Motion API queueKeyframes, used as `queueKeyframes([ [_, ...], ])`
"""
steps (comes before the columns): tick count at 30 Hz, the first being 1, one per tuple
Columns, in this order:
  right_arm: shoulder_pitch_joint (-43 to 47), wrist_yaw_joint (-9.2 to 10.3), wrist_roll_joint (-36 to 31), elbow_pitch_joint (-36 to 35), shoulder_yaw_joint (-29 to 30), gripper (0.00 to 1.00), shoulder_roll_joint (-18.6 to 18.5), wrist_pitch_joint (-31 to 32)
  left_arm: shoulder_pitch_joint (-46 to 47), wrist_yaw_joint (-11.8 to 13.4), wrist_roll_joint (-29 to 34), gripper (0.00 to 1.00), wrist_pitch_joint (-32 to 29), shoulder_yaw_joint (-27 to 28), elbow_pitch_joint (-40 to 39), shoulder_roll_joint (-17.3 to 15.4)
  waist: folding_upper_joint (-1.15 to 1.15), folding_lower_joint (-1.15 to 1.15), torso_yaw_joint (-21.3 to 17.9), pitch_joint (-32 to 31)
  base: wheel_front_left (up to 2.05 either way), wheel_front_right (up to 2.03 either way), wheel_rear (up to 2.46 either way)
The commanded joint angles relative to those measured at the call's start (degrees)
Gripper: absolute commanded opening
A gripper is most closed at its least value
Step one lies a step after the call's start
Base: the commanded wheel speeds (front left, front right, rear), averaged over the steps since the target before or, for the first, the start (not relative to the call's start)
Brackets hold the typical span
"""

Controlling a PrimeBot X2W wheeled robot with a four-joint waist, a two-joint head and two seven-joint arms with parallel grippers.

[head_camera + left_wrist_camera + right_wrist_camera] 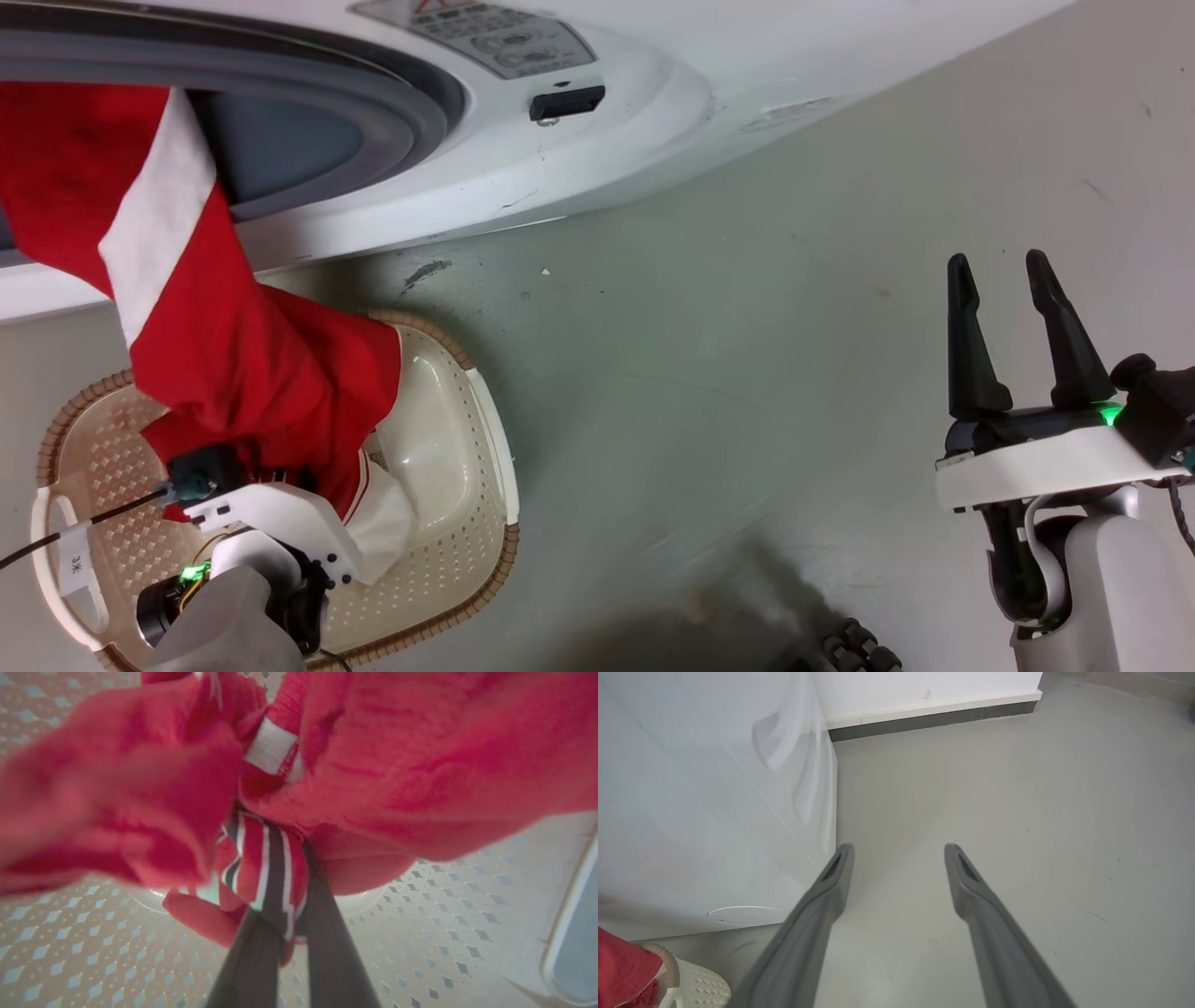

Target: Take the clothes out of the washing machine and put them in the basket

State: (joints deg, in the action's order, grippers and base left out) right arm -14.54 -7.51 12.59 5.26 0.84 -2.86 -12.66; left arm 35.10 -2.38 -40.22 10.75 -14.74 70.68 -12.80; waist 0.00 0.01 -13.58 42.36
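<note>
The left gripper (278,891) is pinching a striped red, white and dark band of the clothes (420,765) between its two dark fingers (327,952). They are standing close together, clamped on the cloth, with their tips buried under soft, blurred red folds.

In the head view that arm is reaching up from the lower left corner. Its white wrist housing is tipping toward the upper right, and a thin black cable (121,511) with a paper tag is trailing to the left edge. The clothes (233,373) are hanging in a long drape from the upper left. There they are spilling over the grey rubber ring (392,103) of the washing machine (560,159) and down into the basket (499,467). A white stripe panel is running diagonally across the red.

The basket is sitting on the grey floor (747,373) just beside the washer's rounded white front. Its cream walls (444,933) are pierced with small diamond holes, and its rim is showing a brown woven look.

At the right of the head view the right gripper (999,266) is hovering over bare floor, well apart from the basket. Its fingers are pointing up the frame, spread wide and holding nothing.

In its own wrist view the right gripper (899,849) is splaying its tapered grey fingers over smooth floor (1017,812). The washer's glossy side panel (691,812) is rising at the left, and a dark skirting (934,716) is running along the top. Red cloth (621,970) and the basket's edge (700,989) are peeking in at the lower left corner.
</note>
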Motion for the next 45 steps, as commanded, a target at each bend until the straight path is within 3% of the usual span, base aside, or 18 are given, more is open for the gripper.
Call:
queueKeyframes([
  [1,-1.14,0.03,0.24,0.15,-0.10,1.00,-0.04,-0.40,0.97,-0.03,-0.21,1.00,0.27,0.06,0.38,-0.16,0.00,-0.01,-0.04,-0.09,0.00,0.00,0.00],
  [7,-1.03,0.03,-0.29,1.25,0.17,1.00,-0.03,-1.03,0.28,-0.03,0.04,1.00,2.51,-0.20,1.59,0.24,0.00,-0.01,0.35,-2.94,0.00,0.00,0.00],
  [14,0.34,0.03,-1.12,2.56,-0.14,1.00,-0.04,-1.16,-3.19,-0.51,0.38,1.00,4.43,0.47,0.81,1.14,0.00,-0.01,2.04,-10.79,0.00,0.00,0.00],
  [26,4.18,0.03,-2.21,2.60,0.87,1.00,-0.04,1.00,-15.39,1.79,7.81,1.00,4.51,6.18,-16.82,1.83,0.00,-0.01,5.27,-22.50,0.00,0.00,0.00],
  [32,6.81,0.03,-2.94,1.70,1.85,1.00,-0.05,2.25,-20.91,2.27,12.76,1.00,4.46,10.25,-26.66,3.89,0.00,-0.01,6.74,-26.31,0.00,0.00,0.00],
  [37,8.80,0.04,-3.20,0.83,2.54,1.00,-0.04,3.41,-24.00,1.68,16.65,1.00,4.46,13.17,-34.20,5.24,0.00,-0.01,7.32,-28.76,0.00,0.00,0.00],
  [45,10.37,0.04,-2.36,-0.45,2.97,1.00,-0.05,4.32,-23.70,-1.67,21.67,1.00,4.46,13.42,-40.30,5.26,0.00,-0.01,6.74,-30.62,0.00,0.00,0.00],
])
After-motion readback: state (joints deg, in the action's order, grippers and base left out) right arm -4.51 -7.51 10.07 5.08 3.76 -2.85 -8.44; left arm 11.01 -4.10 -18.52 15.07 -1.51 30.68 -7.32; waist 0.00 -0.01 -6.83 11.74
